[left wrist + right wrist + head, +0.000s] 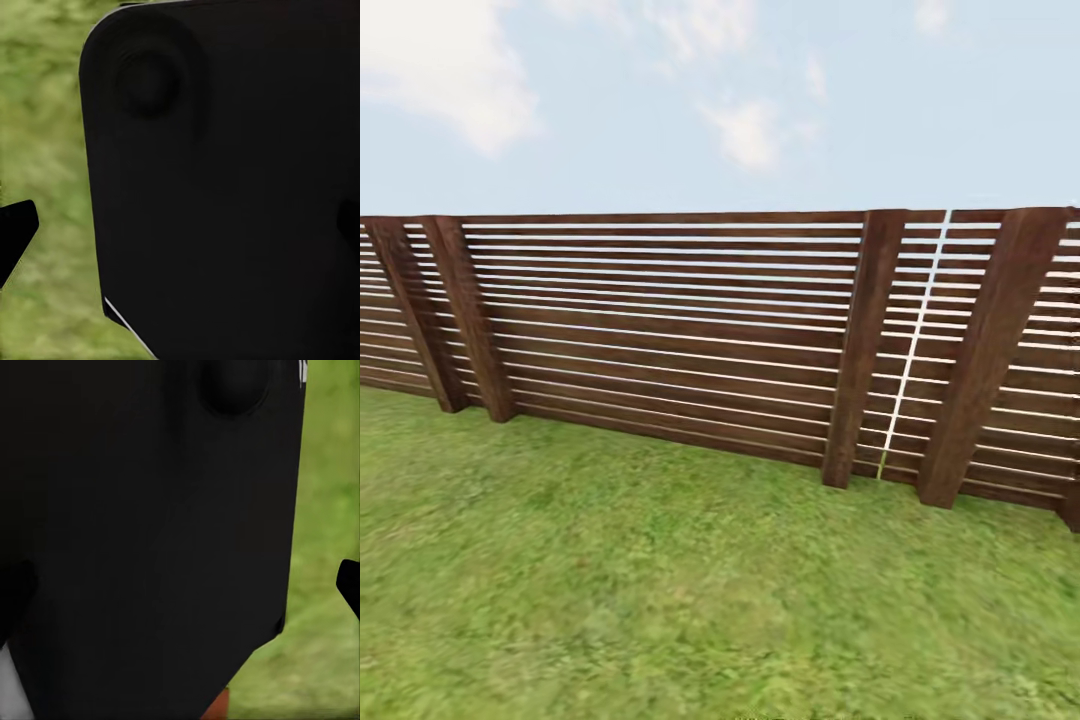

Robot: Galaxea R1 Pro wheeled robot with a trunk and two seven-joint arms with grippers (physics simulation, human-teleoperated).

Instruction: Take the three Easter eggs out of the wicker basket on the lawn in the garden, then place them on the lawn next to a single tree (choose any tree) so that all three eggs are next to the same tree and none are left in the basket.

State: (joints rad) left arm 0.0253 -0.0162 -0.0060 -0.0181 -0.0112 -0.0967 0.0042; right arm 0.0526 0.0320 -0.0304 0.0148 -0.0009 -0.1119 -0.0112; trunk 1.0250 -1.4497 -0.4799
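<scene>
Head view: just lawn [660, 580] up close, mottled green, running back to a brown slatted fence [680, 330] with sky above. Left wrist view: a big black robot panel [225, 195] blocks most of it, blurry grass beside. Right wrist view: same deal, black panel [150, 532], grass strip. Can't tell how either arm's jaws stand.

Head view: the lawn [660, 580] fills the lower half of the frame. Behind it the slatted fence [680, 330] runs across the middle, left edge to right edge, with sky [660, 100] above in the upper third.
</scene>
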